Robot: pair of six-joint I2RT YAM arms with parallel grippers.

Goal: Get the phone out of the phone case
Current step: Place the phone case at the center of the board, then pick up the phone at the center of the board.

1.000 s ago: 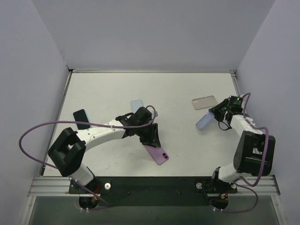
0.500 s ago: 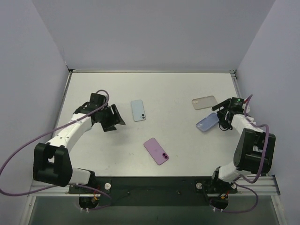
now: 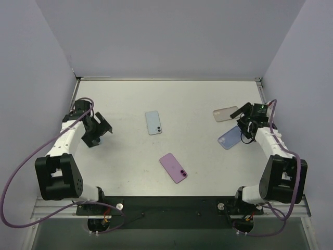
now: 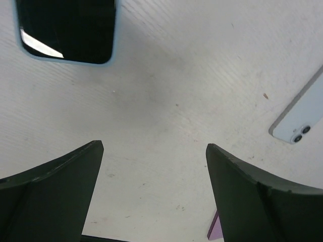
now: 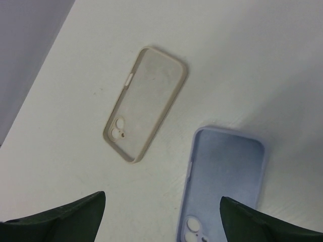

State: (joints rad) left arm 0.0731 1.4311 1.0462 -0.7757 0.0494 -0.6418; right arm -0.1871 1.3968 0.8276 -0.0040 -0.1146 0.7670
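My left gripper (image 4: 154, 146) hangs over the left side of the table (image 3: 197, 99) with its fingers spread wide and nothing between them but bare tabletop. Just ahead of it a dark-screened phone (image 4: 65, 30) lies face up with a thin pale blue rim around the glass. I cannot tell whether that rim is a case or the phone's own edge. My right gripper (image 5: 162, 195) is just as wide open and holds nothing. It hovers over the right side of the table, above two cases. The beige case (image 5: 146, 111) is a translucent shell lying hollow side up, its camera cut-out showing, and nothing is in it. Beside it, not touching, the lavender-blue case (image 5: 224, 186) also lies hollow side up and has nothing in it. Near the middle of the table a pale blue phone (image 3: 153, 122) lies back up with its lenses showing. Nearer the arm bases, a purple phone (image 3: 173, 167) also lies back up, well apart from both cases. Whether either phone has a cover I cannot make out.
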